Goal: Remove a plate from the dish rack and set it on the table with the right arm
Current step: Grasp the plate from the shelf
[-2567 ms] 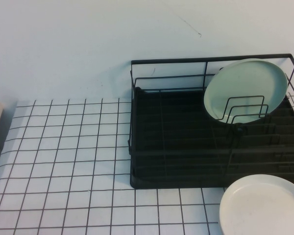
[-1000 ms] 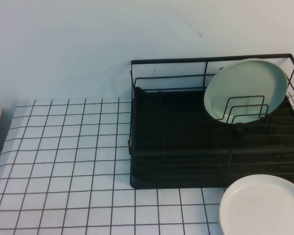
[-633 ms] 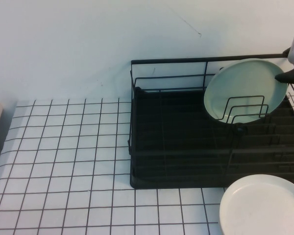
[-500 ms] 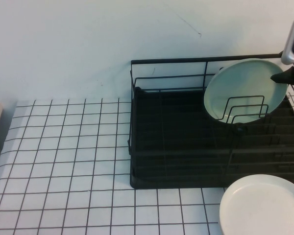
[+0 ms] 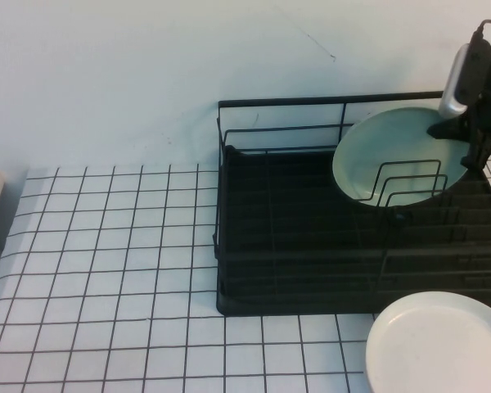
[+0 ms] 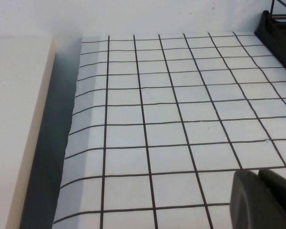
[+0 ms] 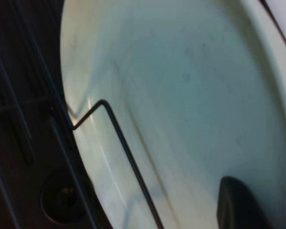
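Observation:
The pale mint-green plate (image 5: 385, 155) stands tilted between the wire dividers at the back right of the black dish rack (image 5: 295, 237). My right gripper (image 5: 458, 135) is at the plate's right rim, closed on it, with one black finger across the plate's face and the rest by the rim. In the right wrist view the plate (image 7: 190, 86) fills the picture, with one fingertip (image 7: 238, 205) against its face and a rack wire (image 7: 119, 133) in front. My left gripper (image 6: 258, 176) is shut and empty, low over the gridded table (image 6: 171, 109), out of the high view.
A white plate (image 5: 442, 344) lies on the table at the front right, just before the rack. The gridded table (image 5: 106, 246) stretches left of the rack. A beige slab (image 6: 19, 119) borders the table's left edge. The rack's corner (image 6: 281, 28) shows in the left wrist view.
My right gripper has come in from the right edge and moved left onto the plate's right rim. The plate has tipped back and shifted slightly left.

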